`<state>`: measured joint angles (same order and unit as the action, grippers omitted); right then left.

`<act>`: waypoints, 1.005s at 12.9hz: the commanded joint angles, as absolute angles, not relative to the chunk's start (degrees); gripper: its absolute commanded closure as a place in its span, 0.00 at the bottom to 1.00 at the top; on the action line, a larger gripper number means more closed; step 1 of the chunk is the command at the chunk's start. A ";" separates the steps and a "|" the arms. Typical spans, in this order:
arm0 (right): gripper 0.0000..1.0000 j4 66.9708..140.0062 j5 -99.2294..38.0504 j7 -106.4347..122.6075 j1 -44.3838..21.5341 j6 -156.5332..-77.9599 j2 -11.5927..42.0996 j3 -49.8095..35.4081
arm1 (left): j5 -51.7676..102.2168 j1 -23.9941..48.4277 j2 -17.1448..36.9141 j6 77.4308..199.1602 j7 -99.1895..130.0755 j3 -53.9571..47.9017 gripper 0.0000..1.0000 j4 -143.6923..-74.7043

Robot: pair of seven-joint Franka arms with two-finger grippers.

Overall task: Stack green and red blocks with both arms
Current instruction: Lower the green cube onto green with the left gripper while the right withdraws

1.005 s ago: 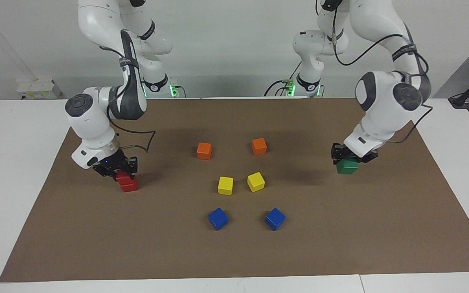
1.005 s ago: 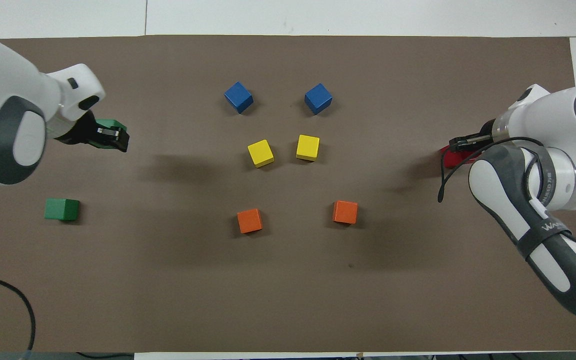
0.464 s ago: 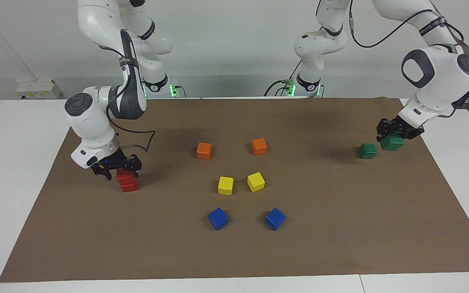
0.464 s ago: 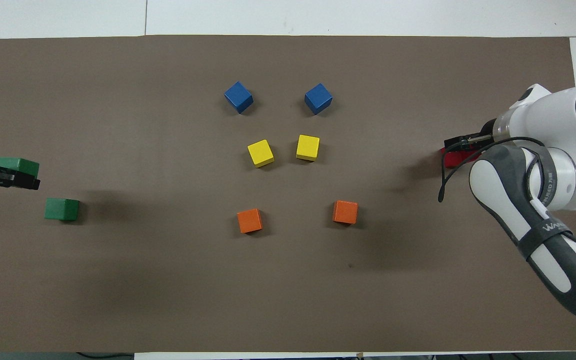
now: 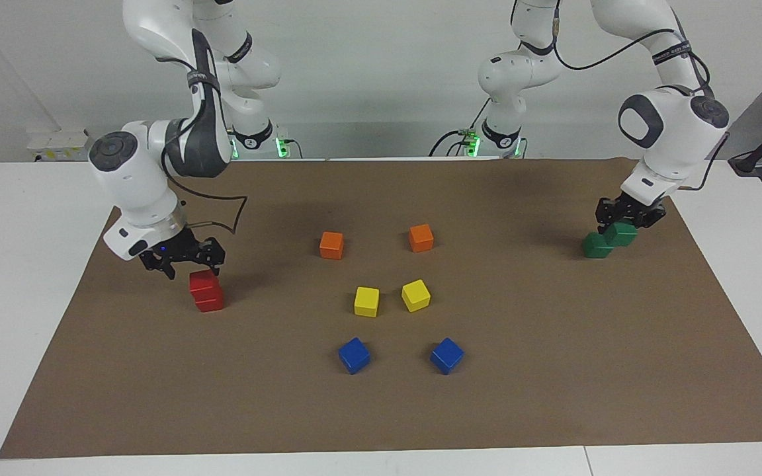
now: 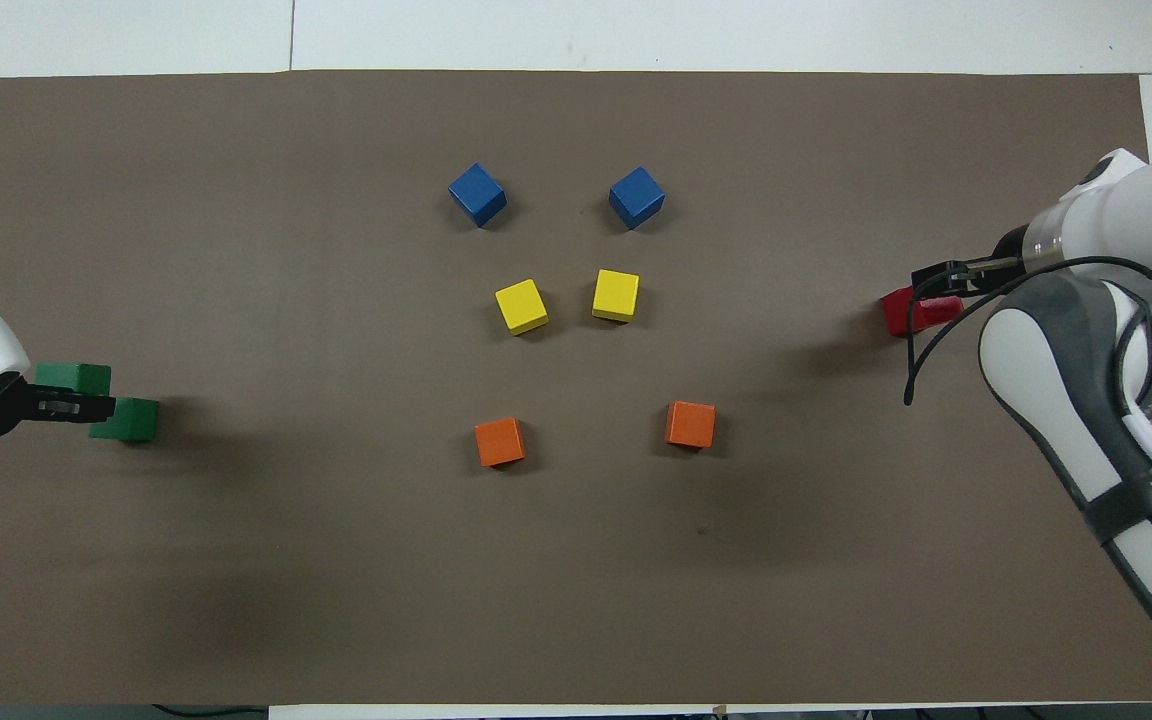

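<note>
- White walls ring a white surface (image 5: pixel 37 277) under a brown mat (image 5: pixel 381 410), with both arms reaching down from the robots' edge
- Near the mat's edge at the right arm's end, the red stack (image 5: pixel 207 291) stands two cubes high, the upper red cube (image 5: pixel 204 281) sitting slightly askew on the lower red cube (image 5: pixel 210 301)
- Right pincer (image 5: pixel 182 259) hovers just above that stack with its fingers spread and nothing between them; it looks clear of the top cube
- Left pincer (image 5: pixel 627 218) is at the mat's edge at the left arm's end, clamped on the carried green cube (image 5: pixel 620 233), raised and overlapping the resting green cube (image 5: pixel 596 246) rather than centred on it
- Risk, as I judge it: released from this offset, the carried cube would catch only an edge of the resting one and tip off, or a descent could shove the lower cube along the mat
- Risk at the red stack: a finger brushing the askew top cube while the right arm pulls away could knock it down
- Orange cubes (image 5: pixel 331 244), yellow cubes (image 5: pixel 366 301) and blue cubes (image 5: pixel 354 355) sit mid-mat, well apart from both arms
</note>
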<state>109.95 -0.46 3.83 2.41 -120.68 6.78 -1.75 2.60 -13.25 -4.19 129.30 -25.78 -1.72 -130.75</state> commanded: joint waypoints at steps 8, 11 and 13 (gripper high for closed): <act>0.00 99.09 -0.97 3.08 1.50 -90.30 -7.65 -2.29 | 2.72 -14.94 -2.64 137.11 -23.65 -2.37 1.00 -136.76; 0.00 93.00 -0.53 3.08 2.46 -86.14 -4.58 -2.29 | 2.72 -14.94 -2.55 135.09 -21.54 -2.37 1.00 -136.50; 0.00 92.29 -0.53 3.08 2.46 -85.96 -3.17 -2.20 | 2.72 -14.85 -2.46 134.22 -21.18 -2.29 1.00 -136.41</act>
<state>95.26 -0.46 2.91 1.68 -87.49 -6.42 -1.94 2.61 -14.02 -2.48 135.92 -22.22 -1.72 -136.15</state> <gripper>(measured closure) 0.000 0.436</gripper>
